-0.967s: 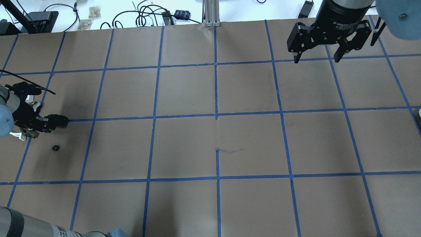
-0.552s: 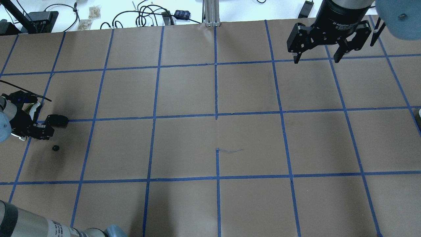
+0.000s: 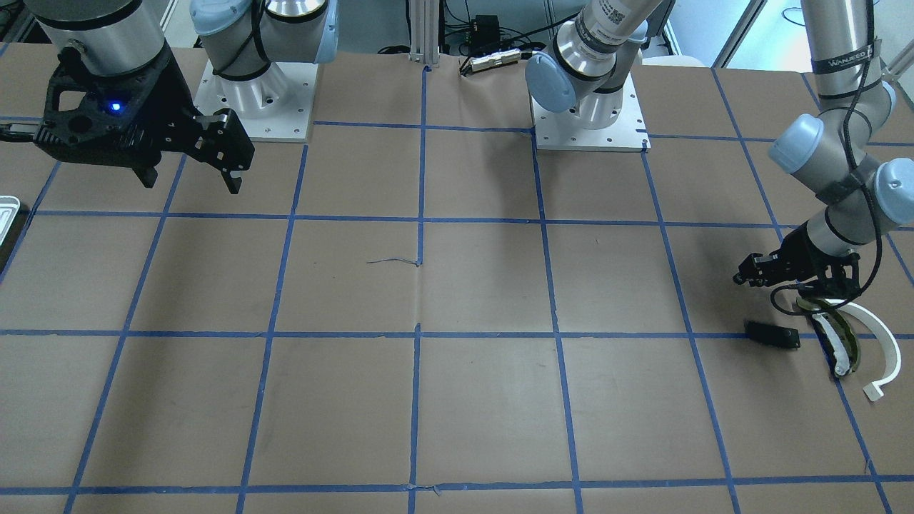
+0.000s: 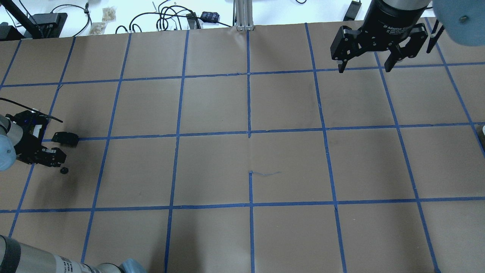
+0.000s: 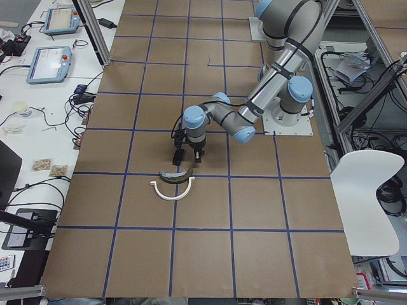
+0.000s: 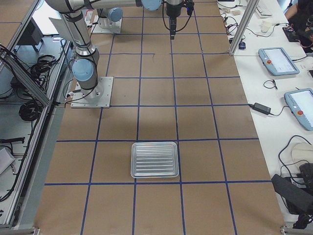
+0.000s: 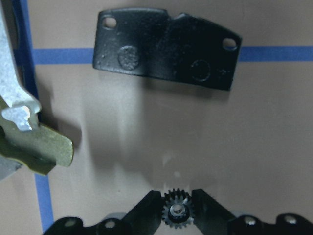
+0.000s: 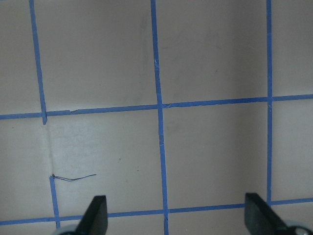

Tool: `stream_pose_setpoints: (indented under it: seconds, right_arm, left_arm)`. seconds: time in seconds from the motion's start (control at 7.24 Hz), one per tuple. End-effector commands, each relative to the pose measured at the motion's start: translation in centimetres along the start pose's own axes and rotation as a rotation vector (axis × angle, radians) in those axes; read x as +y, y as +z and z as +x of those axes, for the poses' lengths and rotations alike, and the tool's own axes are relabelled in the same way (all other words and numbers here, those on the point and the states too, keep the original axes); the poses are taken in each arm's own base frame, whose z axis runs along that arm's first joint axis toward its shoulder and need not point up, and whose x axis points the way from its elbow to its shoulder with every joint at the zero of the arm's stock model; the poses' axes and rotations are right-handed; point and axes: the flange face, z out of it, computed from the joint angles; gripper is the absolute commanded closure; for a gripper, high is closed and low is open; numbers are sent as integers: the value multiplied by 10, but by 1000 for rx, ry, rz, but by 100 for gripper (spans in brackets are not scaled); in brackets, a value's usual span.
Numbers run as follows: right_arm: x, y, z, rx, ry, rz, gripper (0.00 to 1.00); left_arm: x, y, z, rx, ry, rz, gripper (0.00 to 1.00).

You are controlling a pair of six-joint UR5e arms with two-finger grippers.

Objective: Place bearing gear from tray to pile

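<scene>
Brown gridded table paper (image 4: 212, 167), left claw (image 7: 177, 203) pinched onto bearing gear (image 7: 177, 212) near black plate (image 7: 166, 46), right claw (image 4: 364, 70) spread wide

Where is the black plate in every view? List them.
Front-facing: black plate lower right, across a blue tape line.
Overhead: plate far left, same line.
Left wrist: plate top centre, same line.
Exterior left: cannot tell.
Exterior right: cannot tell.
Right wrist: not in it.
Landmark: that tape line.

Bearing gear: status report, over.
Left pincer tips flank bearing gear, grip unconfirmed. Right pincer open. Gear near black plate. Nothing blocking.
</scene>
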Motion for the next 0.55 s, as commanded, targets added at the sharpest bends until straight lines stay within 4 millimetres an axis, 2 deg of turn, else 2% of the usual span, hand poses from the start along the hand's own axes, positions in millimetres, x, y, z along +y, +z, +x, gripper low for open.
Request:
stream_pose_setpoints:
  seconds: [0.0, 0.14, 0.28, 0.41]
  right_arm:
    - [0, 0, 0, 0, 0, 0, 0]
    - [0, 0, 0, 0, 0, 0, 0]
    - [0, 0, 0, 0, 0, 0, 0]
    - [0, 0, 0, 0, 0, 0, 0]
  left_arm:
    - [-2, -6, -1, -5, 2, 2, 0]
    - [-5, -22, 4, -27, 14, 22, 0]
    - [-19, -62, 25, -30, 47, 62, 0]
    - [-56, -121, 78, -4, 86, 66, 0]
